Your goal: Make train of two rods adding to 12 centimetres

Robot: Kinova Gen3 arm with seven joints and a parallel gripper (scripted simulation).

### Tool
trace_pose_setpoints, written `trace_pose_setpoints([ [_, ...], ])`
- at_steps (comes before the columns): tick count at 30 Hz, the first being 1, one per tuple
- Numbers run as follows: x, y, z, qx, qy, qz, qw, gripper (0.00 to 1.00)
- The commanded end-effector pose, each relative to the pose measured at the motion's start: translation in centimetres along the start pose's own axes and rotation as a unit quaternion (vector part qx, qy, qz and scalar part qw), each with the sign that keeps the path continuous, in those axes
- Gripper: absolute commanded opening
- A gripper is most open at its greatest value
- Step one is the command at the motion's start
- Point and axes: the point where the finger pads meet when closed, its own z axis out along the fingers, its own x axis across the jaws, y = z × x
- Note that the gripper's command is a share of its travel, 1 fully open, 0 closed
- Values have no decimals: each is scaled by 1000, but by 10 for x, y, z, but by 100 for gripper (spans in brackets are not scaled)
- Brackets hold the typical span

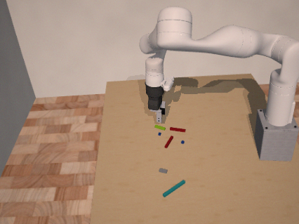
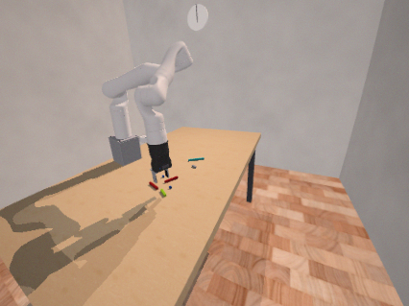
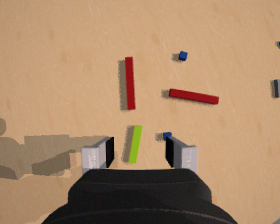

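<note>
Rods (image 1: pixel 169 142) (image 3: pixel 193 96) and blue cubes (image 1: pixel 182 142) (image 3: pixel 183 56) lie near lime rod (image 1: pixel 160 127) (image 2: pixel 163 193) (image 3: pixel 135 144).

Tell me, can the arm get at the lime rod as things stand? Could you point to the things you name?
Probably yes: the hand (image 1: pixel 160 116) (image 2: pixel 160 177) (image 3: pixel 139 147) is open above the lime rod (image 1: pixel 160 127) (image 2: pixel 163 193) (image 3: pixel 135 144), nothing lies on it, and the nearby blue cube (image 1: pixel 159 134) (image 2: pixel 170 187) (image 3: pixel 167 135) stands apart from it.

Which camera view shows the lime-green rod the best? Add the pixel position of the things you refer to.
The wrist view: the lime-green rod (image 1: pixel 160 127) (image 2: pixel 163 193) (image 3: pixel 135 144) appears largest there, whole, between the open gripper's (image 1: pixel 161 117) (image 2: pixel 160 176) (image 3: pixel 140 152) fingers. The top view shows it whole but small; the exterior view, small and foreshortened.
</note>
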Motion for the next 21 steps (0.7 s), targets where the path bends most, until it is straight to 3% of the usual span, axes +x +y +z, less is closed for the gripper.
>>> trace_pose_setpoints([
  [1,-3,2,0,0,-1,16,1000,100],
  [21,-6,5,-2,1,-2,84,996,100],
])
